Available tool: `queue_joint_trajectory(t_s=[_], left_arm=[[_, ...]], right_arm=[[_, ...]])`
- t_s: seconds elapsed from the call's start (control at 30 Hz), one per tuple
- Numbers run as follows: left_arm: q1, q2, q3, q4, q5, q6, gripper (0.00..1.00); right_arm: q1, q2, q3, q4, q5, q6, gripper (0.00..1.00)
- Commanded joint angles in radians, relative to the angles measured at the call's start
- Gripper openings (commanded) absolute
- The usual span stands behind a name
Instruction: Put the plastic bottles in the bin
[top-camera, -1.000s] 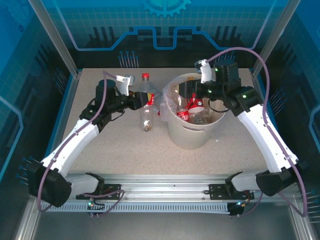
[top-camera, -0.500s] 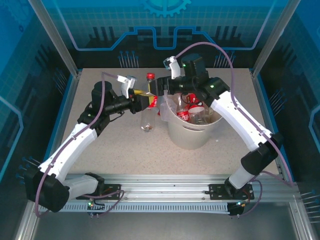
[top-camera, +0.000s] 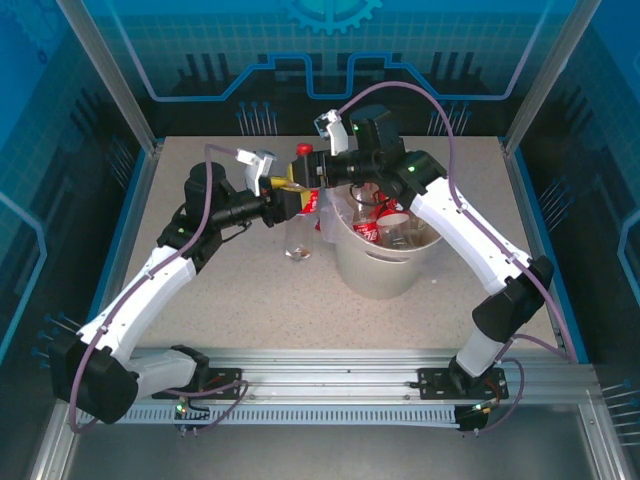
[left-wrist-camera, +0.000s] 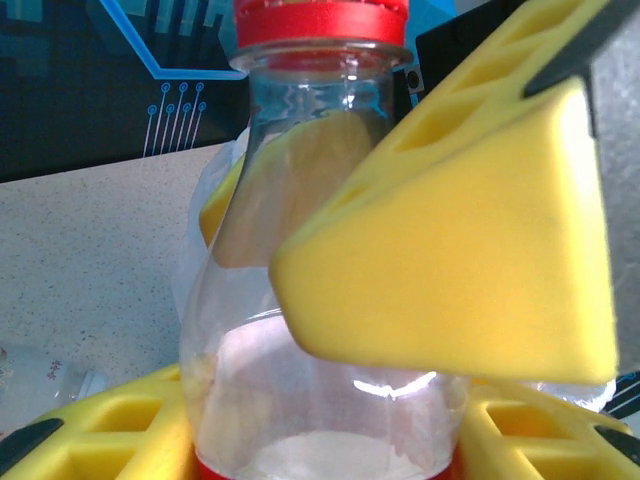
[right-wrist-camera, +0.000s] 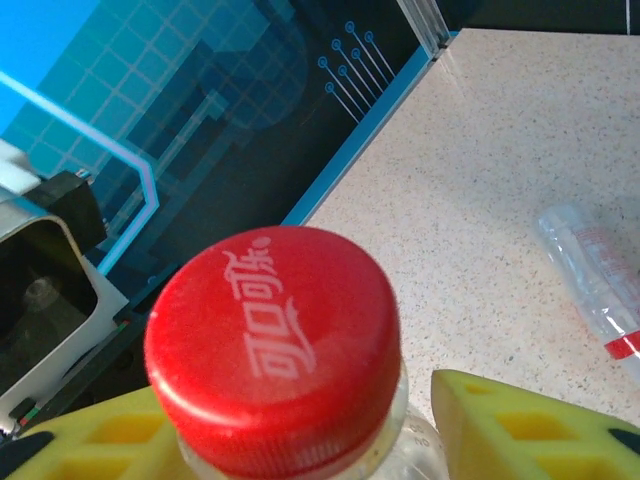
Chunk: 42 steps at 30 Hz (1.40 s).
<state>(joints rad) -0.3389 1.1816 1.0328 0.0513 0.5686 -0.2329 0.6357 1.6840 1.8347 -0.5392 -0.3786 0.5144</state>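
A clear plastic bottle (top-camera: 303, 152) with a red cap stands upright just left of the bin (top-camera: 380, 272). My left gripper (top-camera: 292, 203) holds its upper body, and the bottle (left-wrist-camera: 320, 400) sits between the yellow fingers (left-wrist-camera: 90, 430). My right gripper (top-camera: 312, 178) reaches in from the bin side. One of its fingers (left-wrist-camera: 450, 270) presses on the bottle's shoulder and the other shows through the plastic behind. The red cap (right-wrist-camera: 270, 330) rises between those fingers (right-wrist-camera: 530, 425). Several red-labelled bottles (top-camera: 385, 215) lie in the bin.
Another clear bottle (top-camera: 296, 238) lies on the speckled table below the held one, also seen in the right wrist view (right-wrist-camera: 590, 280). The bin's clear bag liner (top-camera: 330, 200) bulges over its left rim. Blue enclosure walls (top-camera: 130, 110) surround the table.
My right arm swung left from over the bin to the upright bottle, and its jaws narrowed around the shoulder. My left gripper kept hold and shifted the bottle slightly right.
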Motion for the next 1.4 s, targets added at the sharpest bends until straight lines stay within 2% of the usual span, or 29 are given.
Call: queue_joint_trajectory(t_s=[0.0, 0.13, 0.33, 0.4, 0.67, 0.8, 1.03, 1.2, 1.37], left_arm=[[-0.009, -0.004, 0.02, 0.057, -0.013, 0.011, 0.5], [-0.014, -0.015, 0.028, 0.047, -0.019, 0.009, 0.58], [-0.015, -0.054, 0.02, 0.025, -0.029, 0.012, 0.92], [-0.015, -0.075, 0.011, 0.027, -0.035, 0.012, 0.99], [-0.009, -0.119, -0.006, -0.009, -0.061, 0.004, 0.99], [0.008, -0.094, -0.011, -0.007, -0.115, -0.054, 0.99], [0.069, 0.106, 0.114, -0.245, -0.406, -0.248, 0.93], [0.119, 0.262, 0.171, -0.339, -0.486, -0.42, 0.91], [0.121, 0.391, 0.204, -0.354, -0.575, -0.536, 0.92]], right_arm=[[0.004, 0.001, 0.026, 0.008, 0.001, -0.002, 0.46], [0.004, 0.001, 0.039, 0.019, 0.003, -0.004, 0.39], [-0.012, -0.004, 0.085, 0.039, 0.019, -0.025, 0.33], [-0.027, -0.009, 0.104, 0.05, 0.026, -0.031, 0.31], [-0.168, -0.076, 0.199, 0.017, 0.044, -0.076, 0.29], [-0.258, -0.155, 0.205, -0.045, 0.081, -0.116, 0.29], [-0.444, -0.283, 0.179, -0.211, 0.173, -0.216, 0.28], [-0.56, -0.338, 0.145, -0.277, 0.166, -0.24, 0.28], [-0.602, -0.361, 0.099, -0.342, 0.187, -0.28, 0.28]])
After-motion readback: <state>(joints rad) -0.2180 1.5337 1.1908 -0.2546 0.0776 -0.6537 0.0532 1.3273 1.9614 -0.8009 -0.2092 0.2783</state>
